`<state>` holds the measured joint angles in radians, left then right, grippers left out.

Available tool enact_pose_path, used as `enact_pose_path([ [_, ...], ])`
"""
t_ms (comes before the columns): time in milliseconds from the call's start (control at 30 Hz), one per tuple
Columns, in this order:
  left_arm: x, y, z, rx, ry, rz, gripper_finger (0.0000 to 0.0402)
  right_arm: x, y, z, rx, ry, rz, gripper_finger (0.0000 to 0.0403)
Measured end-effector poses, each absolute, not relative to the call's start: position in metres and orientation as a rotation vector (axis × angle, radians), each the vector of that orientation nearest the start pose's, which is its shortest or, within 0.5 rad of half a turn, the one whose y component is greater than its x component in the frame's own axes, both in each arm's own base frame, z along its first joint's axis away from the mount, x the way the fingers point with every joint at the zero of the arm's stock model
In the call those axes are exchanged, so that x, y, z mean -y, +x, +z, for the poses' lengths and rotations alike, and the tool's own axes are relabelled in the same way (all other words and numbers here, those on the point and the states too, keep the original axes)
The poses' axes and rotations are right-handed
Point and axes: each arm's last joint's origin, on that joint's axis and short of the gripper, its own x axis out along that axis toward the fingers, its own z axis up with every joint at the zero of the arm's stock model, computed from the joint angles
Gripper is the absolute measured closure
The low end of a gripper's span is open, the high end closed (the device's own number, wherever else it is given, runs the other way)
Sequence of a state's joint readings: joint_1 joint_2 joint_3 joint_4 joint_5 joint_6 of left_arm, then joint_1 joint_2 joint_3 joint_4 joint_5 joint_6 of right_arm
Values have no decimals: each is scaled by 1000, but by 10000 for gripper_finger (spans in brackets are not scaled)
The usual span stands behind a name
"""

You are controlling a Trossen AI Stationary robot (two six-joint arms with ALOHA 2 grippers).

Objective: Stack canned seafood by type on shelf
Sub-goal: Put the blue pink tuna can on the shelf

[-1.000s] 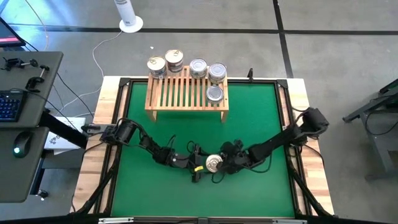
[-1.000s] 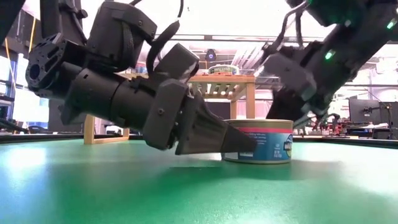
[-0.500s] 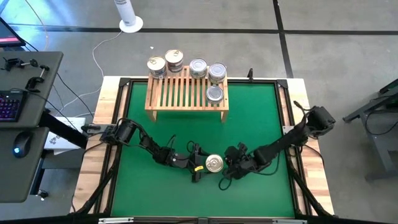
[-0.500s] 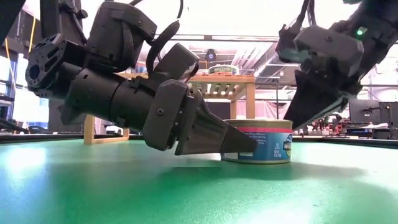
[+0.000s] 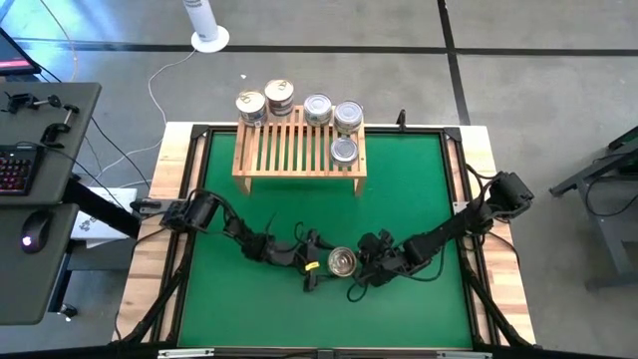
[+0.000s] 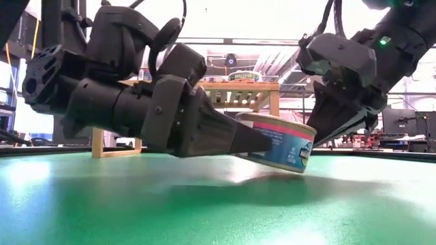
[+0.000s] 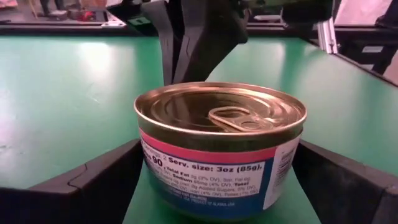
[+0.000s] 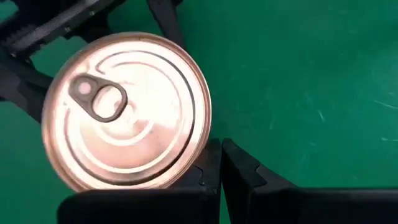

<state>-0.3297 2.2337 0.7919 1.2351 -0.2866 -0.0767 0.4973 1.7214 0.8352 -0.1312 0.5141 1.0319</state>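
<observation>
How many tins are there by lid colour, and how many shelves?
Gold-lidded tins: 3, two on the shelf at and, one between the left gripper's open fingers at
Silver-lidded tins: 3, at
Shelf: 1
Total: 7

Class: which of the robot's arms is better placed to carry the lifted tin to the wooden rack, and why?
Left. The left gripper is open around the gold-lidded, blue-and-pink labelled round tin, tilted off the green mat. The right gripper is shut, empty, beside it. The slatted light-wood shelf lies ahead.
</observation>
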Motion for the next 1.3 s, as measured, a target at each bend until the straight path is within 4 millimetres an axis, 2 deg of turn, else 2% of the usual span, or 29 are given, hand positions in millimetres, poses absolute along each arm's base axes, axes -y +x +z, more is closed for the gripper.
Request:
enact_pose_path([
  [333, 134, 330, 50, -226, 79, 26, 14, -137, 281, 135, -738, 560, -457, 403],
  [533, 135, 322, 46, -249, 48, 42, 14, -138, 282, 136, -747, 571, -431, 403],
  [900, 136, 320, 44, -263, -5, 19, 14, -138, 282, 136, -743, 522, -423, 403],
  [1067, 139, 309, 44, -270, 7, 61, 14, -138, 282, 136, -741, 521, -424, 403],
  [1300, 148, 299, 53, -239, 12, 91, 14, -140, 282, 137, -734, 529, -417, 403],
])
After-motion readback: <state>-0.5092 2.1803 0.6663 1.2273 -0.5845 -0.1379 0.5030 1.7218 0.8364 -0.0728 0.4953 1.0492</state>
